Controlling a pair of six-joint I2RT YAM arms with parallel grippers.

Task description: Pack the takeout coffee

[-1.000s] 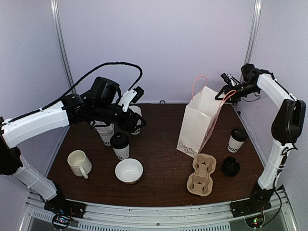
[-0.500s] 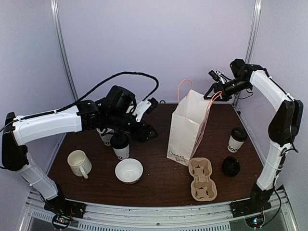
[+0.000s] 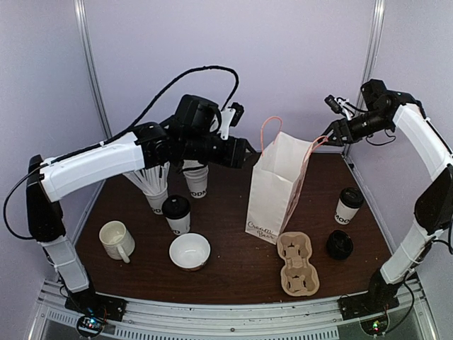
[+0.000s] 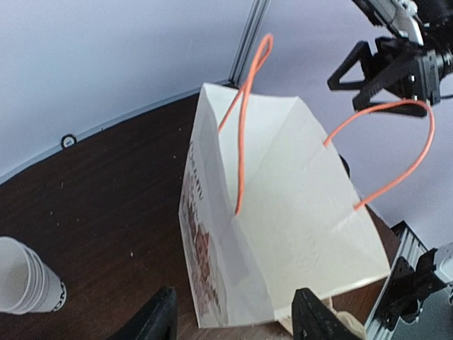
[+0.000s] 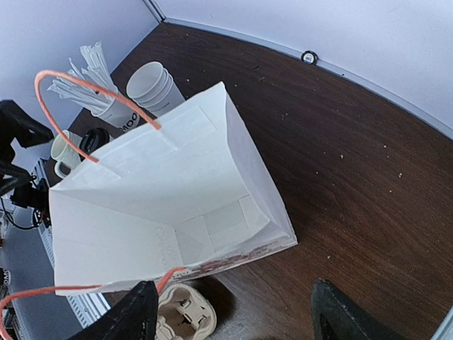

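- Dark brown tabletop point(image 3: 241, 276), lavender walls behind. White paper bag with orange cord handles point(image 3: 279, 191) stands upright mid-table, mouth open.
- Takeout coffee = two small white paper cups with black plastic lids.
- Left lidded cup point(image 3: 176, 214) sits just in front of a lidless cup stuffed with white stirrers point(image 3: 152, 191). Right lidded cup point(image 3: 347, 206) stands apart from the bag, near the right edge.
- Neither is in the bag or in the brown moulded-pulp cup carrier point(image 3: 297, 263) at the front.
- Left gripper point(image 3: 239, 152) hangs high beside the bag's left side, jaws apart, nothing between them.
- Right gripper point(image 3: 338, 131) is at the bag's right handle loop, jaws spread wide, not clamped on the cord. Can't tell if it touches.
- Handling guess: cups are light, maybe full. Thin walls crush and lids can pop, so take mid-body below the lid, squeeze gently, keep upright.
- Bag looks flimsy and may tip when loaded.
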